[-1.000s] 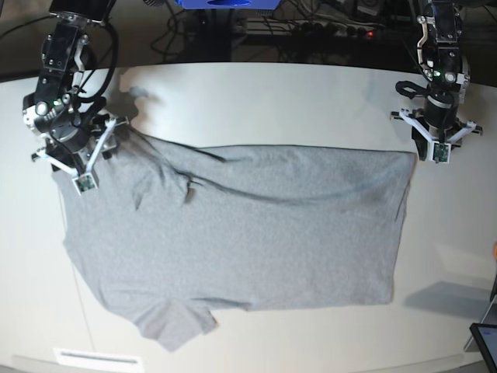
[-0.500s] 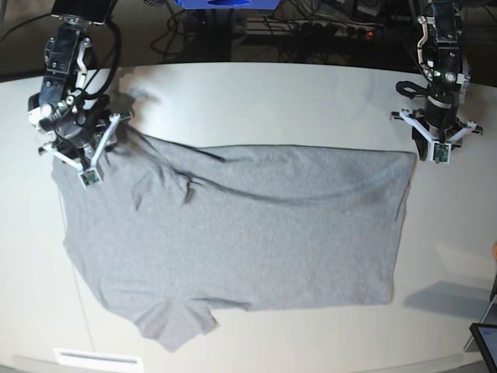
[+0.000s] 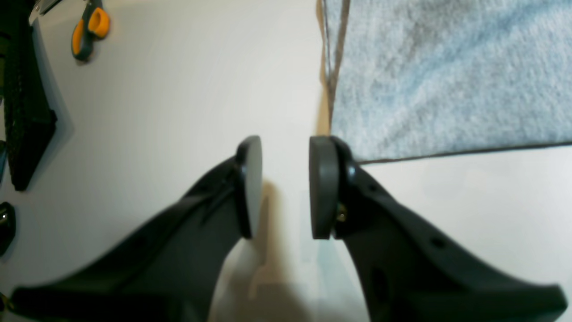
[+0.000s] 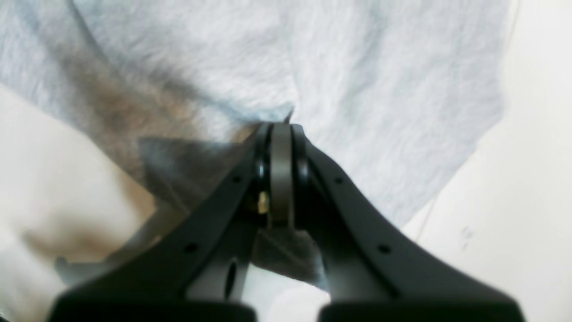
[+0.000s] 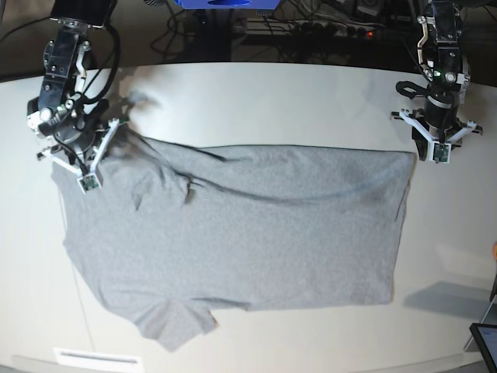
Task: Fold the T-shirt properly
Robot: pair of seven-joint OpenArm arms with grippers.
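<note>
A pale, matte table with a curved far edge is shown; behind it lie dark floor and a tangle of cables. The T-shirt is spread plain side up across the middle of the table, its hem toward the left arm's side and its sleeve near the front edge. Wrinkles are gathered at the upper corner nearest the right arm. Bare tabletop is seen beyond the far edge of the cloth, along the front, and in a broad strip past the hem. At the front corner on the left arm's side the edge of a dark device is visible, and a white label lies at the opposite front corner.

The right gripper is pressed fully together, with a fold of grey cloth pinched at its tips. The left gripper is held part open above bare table, just beside the shirt's hem corner, with nothing between its pads. Orange-handled scissors lie well apart from it.
</note>
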